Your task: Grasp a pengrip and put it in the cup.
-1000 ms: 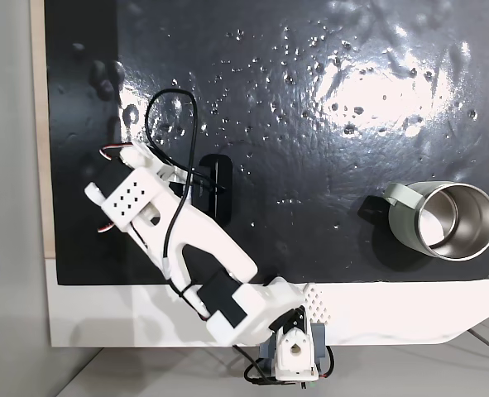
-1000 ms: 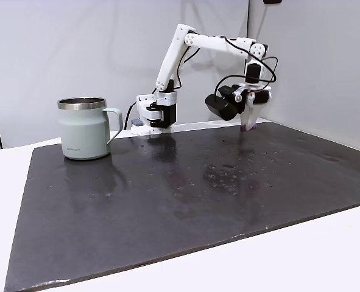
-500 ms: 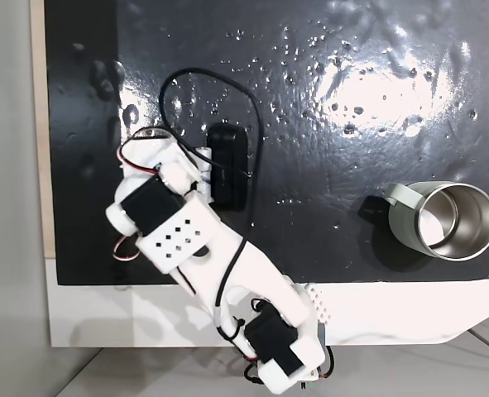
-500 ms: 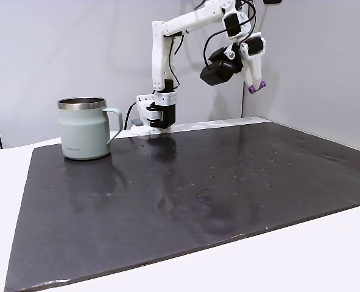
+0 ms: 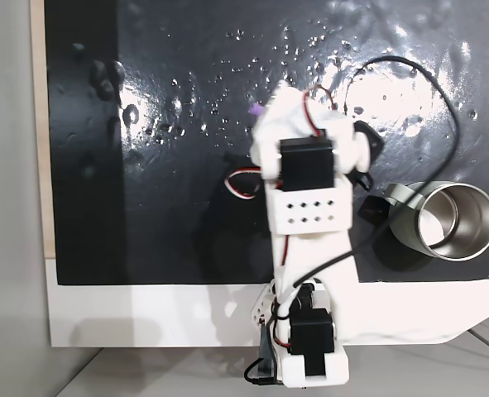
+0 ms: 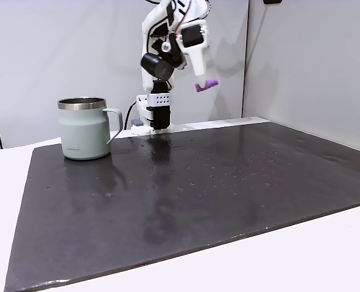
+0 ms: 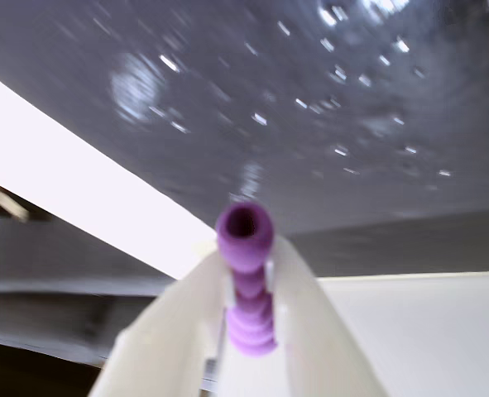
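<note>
We see the gripper pinching the pengrip between its fingers. It hangs high up, well apart from the cup on the mat.

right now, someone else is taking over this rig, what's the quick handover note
Gripper: shut on the pengrip, clamped between both fingers with one open end sticking out past the tips. It is raised high above the black mat in the side fixed view.
Cup: upright on the mat, open and holding nothing, handle towards the arm.
Done: pengrip grasped and lifted.
Left: carry it over the cup's mouth, release it inside.
</note>
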You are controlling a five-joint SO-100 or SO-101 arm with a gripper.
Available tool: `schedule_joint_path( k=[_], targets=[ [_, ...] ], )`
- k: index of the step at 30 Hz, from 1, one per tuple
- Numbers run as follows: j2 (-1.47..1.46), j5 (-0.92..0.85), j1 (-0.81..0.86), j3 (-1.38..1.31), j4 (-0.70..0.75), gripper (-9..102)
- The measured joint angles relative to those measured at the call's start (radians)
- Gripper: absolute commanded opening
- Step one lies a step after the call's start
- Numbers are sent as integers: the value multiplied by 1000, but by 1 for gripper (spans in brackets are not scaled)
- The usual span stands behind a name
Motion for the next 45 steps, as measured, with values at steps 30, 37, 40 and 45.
schedule_joint_path(
  k=[30, 37, 40, 45],
  targets=[
    [241, -325, 992, 20, 94, 0],
    [238, -344, 1008, 69, 94, 24],
    [238, -344, 1008, 78, 94, 34],
    [238, -350, 1008, 78, 94, 35]
  ],
)
